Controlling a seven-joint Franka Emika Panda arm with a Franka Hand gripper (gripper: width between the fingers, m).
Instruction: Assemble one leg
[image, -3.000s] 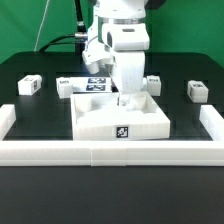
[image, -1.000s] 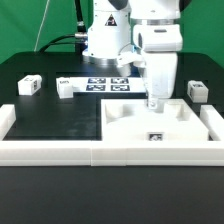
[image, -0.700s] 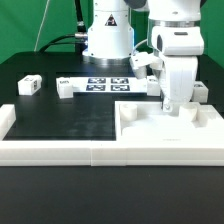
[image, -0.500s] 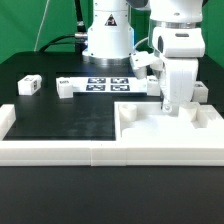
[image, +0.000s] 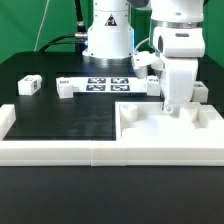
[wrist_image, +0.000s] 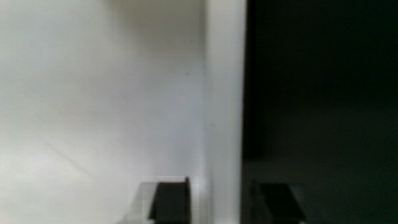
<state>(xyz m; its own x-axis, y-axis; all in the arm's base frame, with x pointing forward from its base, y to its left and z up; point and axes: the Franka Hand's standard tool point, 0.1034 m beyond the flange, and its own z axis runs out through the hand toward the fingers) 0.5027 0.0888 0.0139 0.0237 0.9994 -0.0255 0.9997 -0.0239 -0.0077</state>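
My gripper (image: 170, 106) stands upright over the large flat white panel (image: 150, 133), which lies in the front corner on the exterior view's right. In the wrist view the gripper (wrist_image: 221, 203) has its two dark fingers on either side of the panel's edge (wrist_image: 224, 120), opening to let it go. One leg (image: 28, 85), a small white tagged peg, lies at the exterior view's left. A second leg (image: 67, 88) lies a little right of it. A third leg (image: 199, 90) shows partly behind my gripper at the right.
The marker board (image: 100, 84) lies at the back middle in front of the arm's base. White border rails (image: 60, 152) run along the front, and side rails (image: 6, 118) close both ends. The black mat (image: 70, 115) lies left of the panel.
From 1.0 s ago the gripper and the panel slid toward the exterior view's right, into the corner. Over the last 0.7 s nothing has moved.
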